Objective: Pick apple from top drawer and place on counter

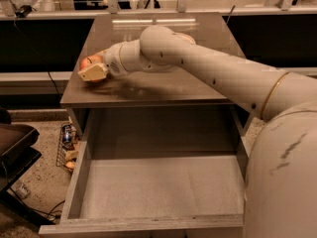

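The red-orange apple (90, 62) sits between the pale fingers of my gripper (91, 69) at the left edge of the glossy brown counter (163, 43). The gripper is shut on the apple, which rests at or just above the counter surface. My white arm reaches across the counter from the right. Below, the top drawer (163, 187) is pulled wide open, and its flat grey floor shows nothing on it.
A pale ledge with metal rails (158, 11) runs behind the counter. On the floor at the left are a dark object (15, 148), cables and a small wire rack (67, 143) with items in it.
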Controlling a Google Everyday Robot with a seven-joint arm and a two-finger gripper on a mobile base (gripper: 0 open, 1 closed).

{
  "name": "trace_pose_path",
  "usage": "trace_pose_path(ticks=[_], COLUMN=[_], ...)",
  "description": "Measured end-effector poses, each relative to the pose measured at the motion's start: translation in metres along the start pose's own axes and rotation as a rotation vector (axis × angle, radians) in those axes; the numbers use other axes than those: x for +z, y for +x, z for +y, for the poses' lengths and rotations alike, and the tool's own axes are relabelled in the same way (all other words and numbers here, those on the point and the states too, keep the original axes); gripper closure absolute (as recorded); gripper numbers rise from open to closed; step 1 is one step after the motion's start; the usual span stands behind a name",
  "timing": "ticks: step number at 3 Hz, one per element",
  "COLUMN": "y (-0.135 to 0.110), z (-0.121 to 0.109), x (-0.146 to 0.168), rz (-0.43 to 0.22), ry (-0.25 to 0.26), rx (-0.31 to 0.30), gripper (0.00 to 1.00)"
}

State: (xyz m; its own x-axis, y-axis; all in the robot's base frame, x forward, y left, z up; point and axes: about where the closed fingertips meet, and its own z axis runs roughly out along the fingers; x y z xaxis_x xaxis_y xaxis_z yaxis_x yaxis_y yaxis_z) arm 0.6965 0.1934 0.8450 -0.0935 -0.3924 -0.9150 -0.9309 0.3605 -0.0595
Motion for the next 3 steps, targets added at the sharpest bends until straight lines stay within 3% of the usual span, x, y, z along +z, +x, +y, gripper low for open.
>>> trace_pose_path(ticks=[1, 3], y=[0.0003, 0.0000], z=[0.0019, 0.0033], x=[0.0019, 0.0032], rz=[0.001, 0.002], ry=[-0.005, -0.008], rx=[0.000, 0.000], gripper=[0.84, 0.37])
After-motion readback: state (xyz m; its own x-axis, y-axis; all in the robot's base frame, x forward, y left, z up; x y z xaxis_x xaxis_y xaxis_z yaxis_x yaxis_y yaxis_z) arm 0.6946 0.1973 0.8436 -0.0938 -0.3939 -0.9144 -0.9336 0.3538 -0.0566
